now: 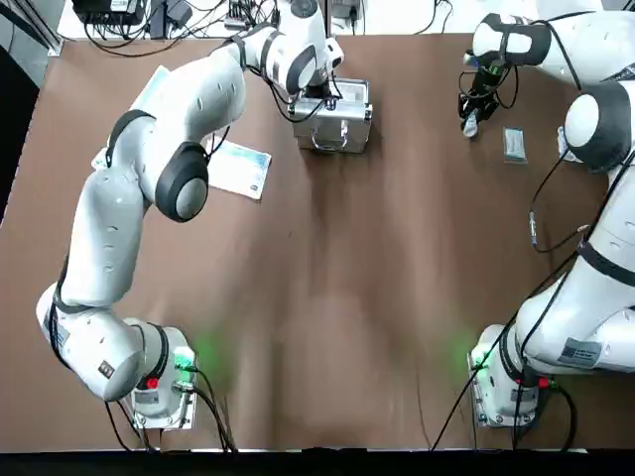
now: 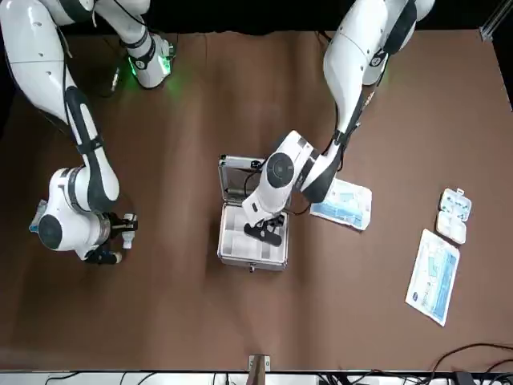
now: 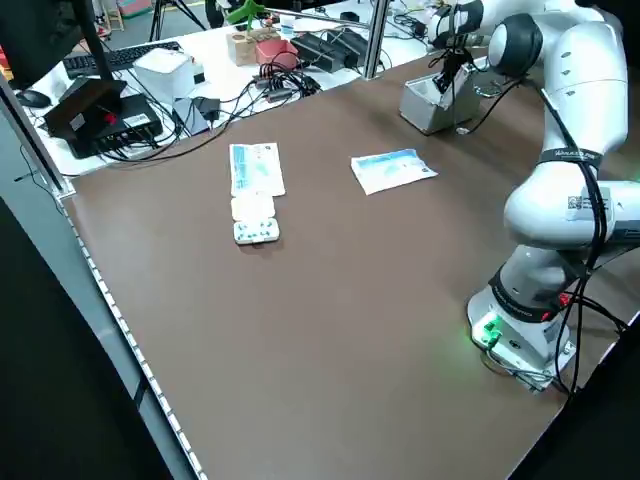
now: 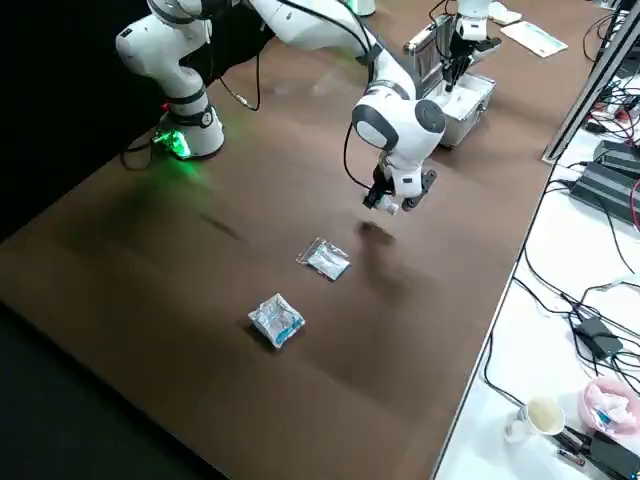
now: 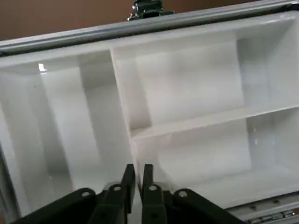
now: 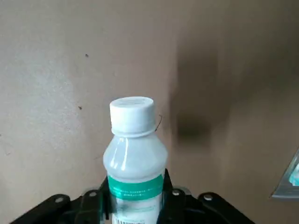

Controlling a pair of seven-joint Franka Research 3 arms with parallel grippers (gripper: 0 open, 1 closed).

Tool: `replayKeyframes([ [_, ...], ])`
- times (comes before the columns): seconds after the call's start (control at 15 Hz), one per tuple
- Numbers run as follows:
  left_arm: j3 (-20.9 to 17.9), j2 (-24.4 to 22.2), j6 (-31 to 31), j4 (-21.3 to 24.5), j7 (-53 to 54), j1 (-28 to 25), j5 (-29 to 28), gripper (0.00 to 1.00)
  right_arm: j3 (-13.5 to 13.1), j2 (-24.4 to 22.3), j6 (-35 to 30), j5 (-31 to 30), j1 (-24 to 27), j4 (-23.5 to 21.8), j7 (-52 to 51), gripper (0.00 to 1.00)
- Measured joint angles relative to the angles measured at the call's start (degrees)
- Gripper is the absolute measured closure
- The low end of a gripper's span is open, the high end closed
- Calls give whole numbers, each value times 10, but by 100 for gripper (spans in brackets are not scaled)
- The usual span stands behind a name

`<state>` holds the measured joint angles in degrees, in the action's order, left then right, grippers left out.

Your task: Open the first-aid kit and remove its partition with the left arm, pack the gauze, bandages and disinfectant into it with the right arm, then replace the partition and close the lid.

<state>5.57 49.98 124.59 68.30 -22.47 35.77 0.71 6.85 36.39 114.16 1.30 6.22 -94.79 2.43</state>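
Note:
The first-aid kit [image 1: 342,124] is a silvery case at the far middle of the table, its lid [image 2: 235,172] standing open. Inside lies the white partition [image 5: 187,88] with several compartments. My left gripper [image 5: 137,175] reaches down into the case [image 2: 250,255], its fingers pinched on one of the partition's divider walls. My right gripper [image 6: 134,191] hangs a little above the table to the case's right, shut on the disinfectant [image 6: 133,140], a small white bottle with a green label. In the right side view the bottle [image 4: 388,205] casts a shadow on the table below it.
Two small clear packets [image 4: 325,258] [image 4: 277,320] lie on the table by the right arm. On the left arm's side lie a pale blue flat pack [image 2: 345,202], a long flat pack [image 2: 433,277] and a white blister pack [image 2: 453,215]. Cables and boxes line the table's far edge.

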Motion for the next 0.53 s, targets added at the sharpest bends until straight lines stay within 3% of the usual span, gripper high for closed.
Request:
replayKeyframes([
  [0.27,-1,-2,-5,-2,-13,0,0,94,1,0,0,0,-2,0,0,60],
  [0.53,-1,-2,-6,-2,-20,1,0,95,1,0,0,0,-2,0,1,60],
])
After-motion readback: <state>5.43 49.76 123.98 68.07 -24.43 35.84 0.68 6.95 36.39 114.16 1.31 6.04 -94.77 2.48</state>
